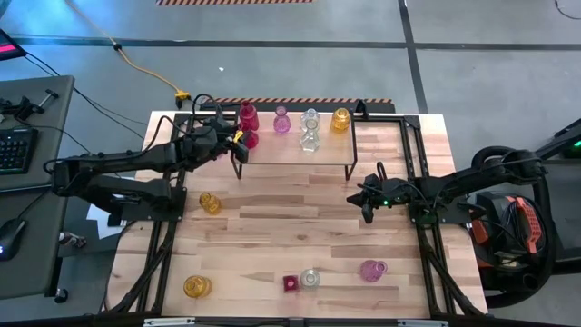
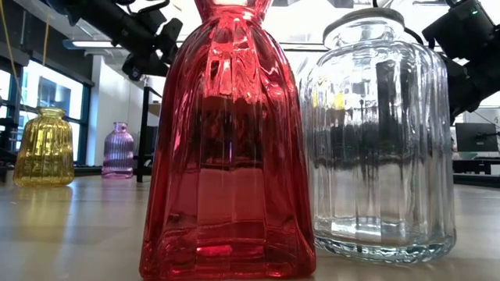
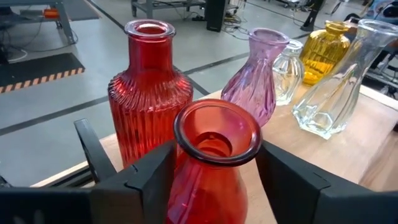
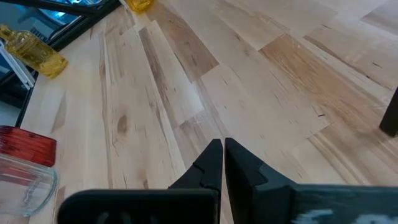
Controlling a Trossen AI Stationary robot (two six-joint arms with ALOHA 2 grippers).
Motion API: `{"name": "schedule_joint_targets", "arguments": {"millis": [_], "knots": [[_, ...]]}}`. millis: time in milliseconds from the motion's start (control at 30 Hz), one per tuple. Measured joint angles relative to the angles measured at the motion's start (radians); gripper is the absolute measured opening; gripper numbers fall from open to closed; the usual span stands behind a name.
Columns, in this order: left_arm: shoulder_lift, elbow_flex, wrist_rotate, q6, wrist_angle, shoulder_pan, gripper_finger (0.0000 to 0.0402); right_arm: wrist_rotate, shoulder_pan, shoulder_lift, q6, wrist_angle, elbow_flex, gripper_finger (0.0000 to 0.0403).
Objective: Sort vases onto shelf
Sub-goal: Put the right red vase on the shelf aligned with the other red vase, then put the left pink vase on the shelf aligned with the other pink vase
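Observation:
The shelf [image 1: 290, 154] stands at the table's far side. On its top are a ribbed red bottle [image 3: 149, 93], a pink vase [image 3: 255, 74], two clear vases [image 3: 329, 87], a yellow one [image 3: 326, 46] and, at the left end, a smooth red vase [image 3: 214, 162]. My left gripper [image 1: 240, 141] is open, with one finger on each side of this red vase's shoulder. The vase stands upright on its base. My right gripper [image 1: 365, 207] hangs shut over the table's right middle, holding nothing. My left gripper comes level from the table's left at the red vase's shoulder [image 3: 186, 186]. Bare shelf wood shows between the vase and one finger [image 3: 286, 180]. The other finger [image 3: 146, 180] stands right against the glass; whether it touches, I cannot tell.
On the table stand a yellow vase [image 1: 210, 202] at the left, and along the near edge a yellow one [image 1: 196, 287], a red one [image 1: 290, 283], a clear jar [image 1: 310, 278] and a pink one [image 1: 372, 270]. The table's middle is bare wood.

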Motion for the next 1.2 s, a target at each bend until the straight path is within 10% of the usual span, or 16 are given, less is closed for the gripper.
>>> {"name": "schedule_joint_targets", "arguments": {"millis": [1200], "knots": [[-0.127, -0.001, 0.077, 0.047, -0.09, 0.0, 0.0248, -0.003, 0.0, 0.0, 0.0, 0.0, 0.0, 0.0]]}}
